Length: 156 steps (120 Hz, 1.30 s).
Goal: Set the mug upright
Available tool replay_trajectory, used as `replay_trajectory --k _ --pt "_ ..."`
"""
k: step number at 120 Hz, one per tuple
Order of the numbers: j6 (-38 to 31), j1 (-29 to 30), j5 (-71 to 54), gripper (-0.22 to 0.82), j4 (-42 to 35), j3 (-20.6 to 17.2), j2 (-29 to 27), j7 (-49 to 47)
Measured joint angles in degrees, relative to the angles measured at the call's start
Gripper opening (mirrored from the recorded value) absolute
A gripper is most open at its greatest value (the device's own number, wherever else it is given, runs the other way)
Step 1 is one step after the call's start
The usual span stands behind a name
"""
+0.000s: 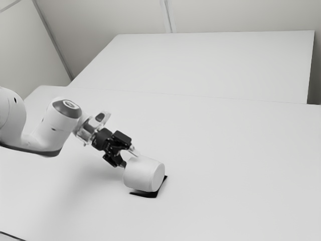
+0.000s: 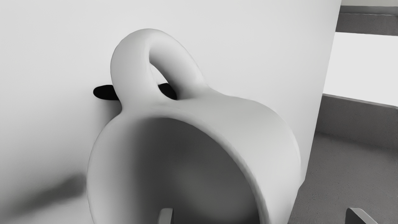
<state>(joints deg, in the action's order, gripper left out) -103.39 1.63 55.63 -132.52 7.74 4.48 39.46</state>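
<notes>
Two fingertips (image 2: 166, 217) of our open tool (image 1: 129, 157) straddle the rim (image 2: 238, 159) of the mug (image 1: 144, 174), tipped over on the counter (image 1: 225, 140) at the tool's four o'clock, exterior view; we centre the rim before closing.

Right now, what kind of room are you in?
Probably a plain workroom or robot lab. I see a robot arm over a big white table, another pale table beyond it, and plain pale walls.
</notes>
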Motion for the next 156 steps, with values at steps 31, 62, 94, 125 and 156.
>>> replay_trajectory --k 31,62,94,125,156 --pt "3.9 -0.57 4.35 0.3 -1.88 0.03 0.69 8.14" --pt "5.56 0.05 5.11 -0.08 -1.33 0.0 0.28 13.44" --pt "5.05 -0.08 2.65 -0.16 1.55 -0.82 -4.89 15.74" --pt "0.01 1.67 -23.06 -0.18 10.96 -5.25 -5.6 8.93" --pt "-8.73 0.03 -44.92 -0.18 11.43 -7.2 -5.63 -0.59"
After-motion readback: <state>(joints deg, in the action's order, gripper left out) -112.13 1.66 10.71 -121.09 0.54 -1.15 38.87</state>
